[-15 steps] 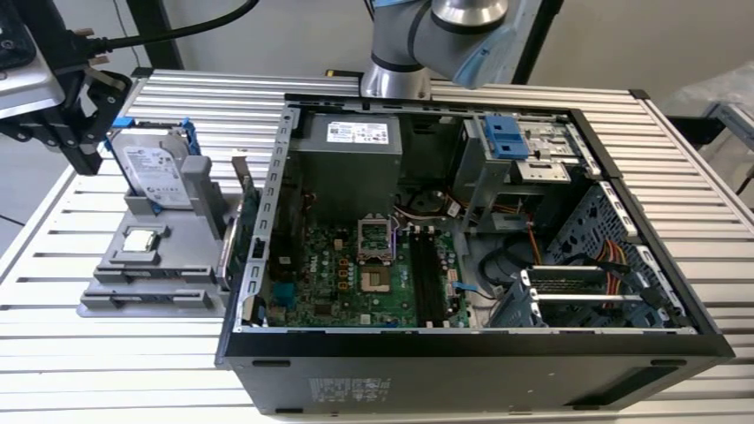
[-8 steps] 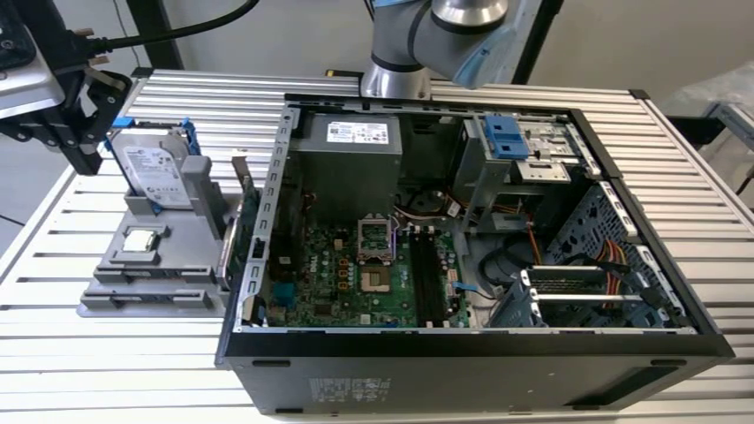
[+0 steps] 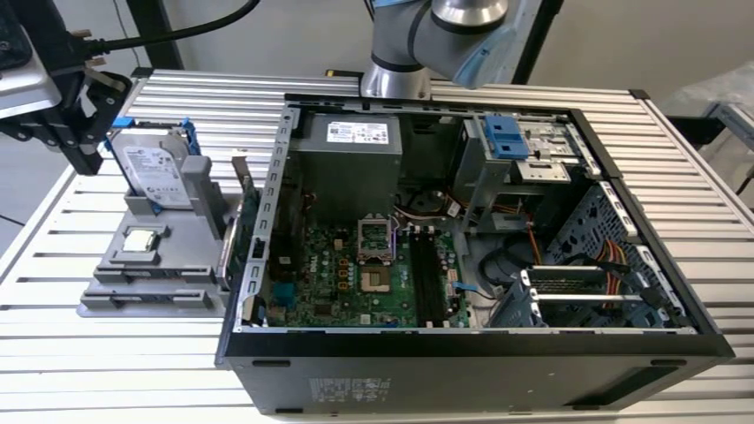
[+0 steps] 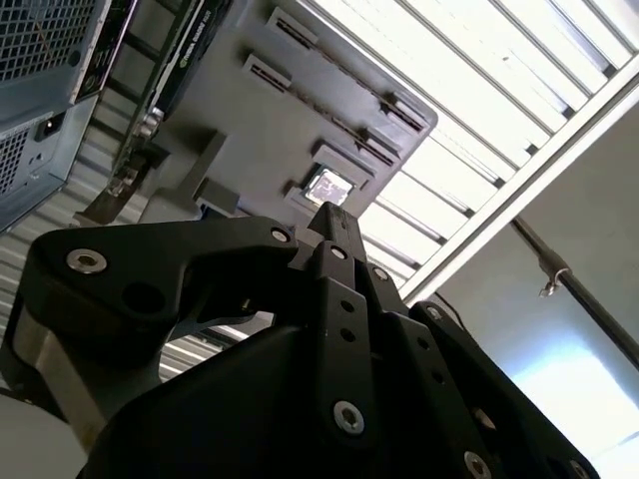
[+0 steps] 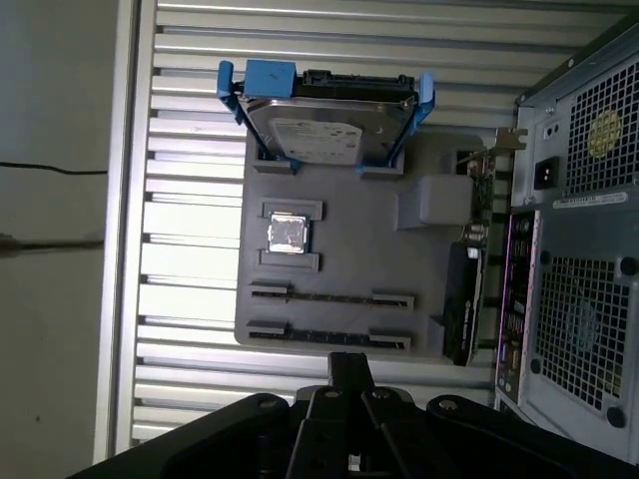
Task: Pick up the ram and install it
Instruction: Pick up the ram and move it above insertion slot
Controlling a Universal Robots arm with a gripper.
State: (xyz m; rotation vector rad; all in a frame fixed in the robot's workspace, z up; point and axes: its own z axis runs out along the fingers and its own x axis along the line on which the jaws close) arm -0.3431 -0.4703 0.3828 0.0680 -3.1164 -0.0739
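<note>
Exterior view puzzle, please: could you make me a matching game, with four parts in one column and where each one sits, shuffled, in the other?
Parts:
1. hard drive
2. processor chip
3. motherboard
4. robot arm

Places:
A. lies flat in a square pocket of the grey holder
B. rises beyond the computer case
C. stands upright in a blue frame
D. lies inside that case

Pairs: 1-C, 2-A, 3-D, 4-B.
</note>
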